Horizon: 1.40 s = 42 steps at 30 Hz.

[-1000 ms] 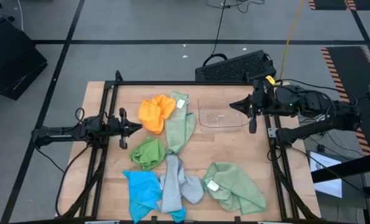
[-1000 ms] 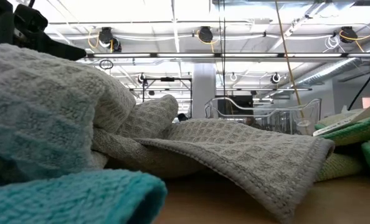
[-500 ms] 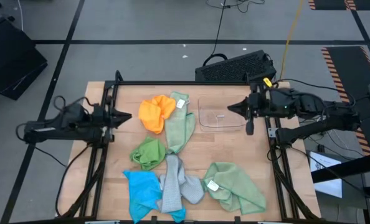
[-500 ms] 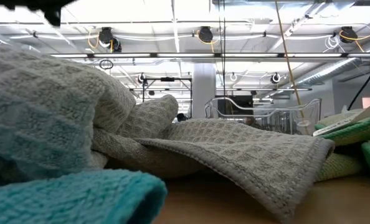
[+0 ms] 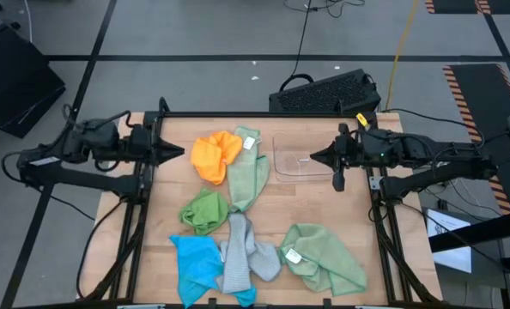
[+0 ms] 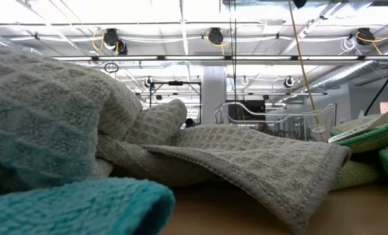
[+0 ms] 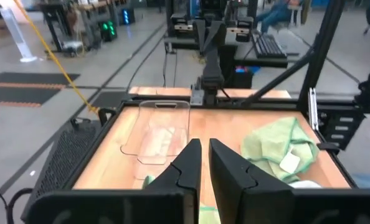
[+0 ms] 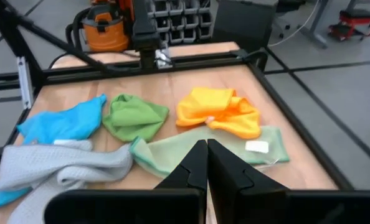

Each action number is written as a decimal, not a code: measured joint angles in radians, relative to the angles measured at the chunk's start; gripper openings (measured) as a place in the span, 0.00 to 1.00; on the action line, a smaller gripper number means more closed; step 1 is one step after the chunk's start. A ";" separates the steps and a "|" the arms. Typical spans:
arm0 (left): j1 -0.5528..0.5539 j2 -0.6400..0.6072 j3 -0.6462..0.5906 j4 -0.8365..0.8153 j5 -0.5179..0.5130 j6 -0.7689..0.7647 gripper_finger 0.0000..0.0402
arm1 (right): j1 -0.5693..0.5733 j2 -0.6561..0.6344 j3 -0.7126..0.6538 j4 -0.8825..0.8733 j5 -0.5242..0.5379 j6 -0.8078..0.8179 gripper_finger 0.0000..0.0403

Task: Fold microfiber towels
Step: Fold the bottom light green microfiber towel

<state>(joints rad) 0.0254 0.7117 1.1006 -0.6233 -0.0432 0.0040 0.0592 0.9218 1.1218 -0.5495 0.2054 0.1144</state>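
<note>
Since a second ago, left gripper [image 5: 176, 153] pulled back to the table's [image 5: 324, 215] nine o'clock edge, nearly closed, empty. Right gripper [image 5: 318, 157] hovers closed at three. Towels [image 5: 238, 223] lie crumpled centrally; grey floor surrounds.

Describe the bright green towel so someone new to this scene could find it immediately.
Start at the wooden table and find the towel heap on its left half. The bright green towel is the small crumpled ball below the orange towel and above the blue towel. It is darker and more saturated than the pale green towels.
</note>
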 joint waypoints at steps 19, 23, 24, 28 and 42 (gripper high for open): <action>-0.236 0.362 0.070 -0.004 -0.080 -0.035 0.09 | 0.442 0.153 -0.076 -0.004 0.211 0.300 0.02; -0.289 0.444 0.070 -0.003 -0.139 -0.056 0.09 | 0.532 0.237 -0.076 -0.008 0.219 0.369 0.09; -0.303 0.464 0.070 0.000 -0.153 -0.066 0.09 | 0.550 0.258 -0.076 -0.008 0.219 0.389 0.12; -0.359 0.551 0.070 0.029 -0.206 -0.089 0.09 | 0.610 0.352 -0.076 -0.008 0.242 0.481 0.23; -0.458 0.839 0.070 0.216 -0.247 -0.090 0.09 | 0.689 0.640 -0.075 0.070 0.263 0.626 0.42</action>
<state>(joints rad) -0.4331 1.5504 1.1706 -0.4072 -0.2905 -0.0860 0.7481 1.5618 1.0464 -0.4791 0.4687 0.7404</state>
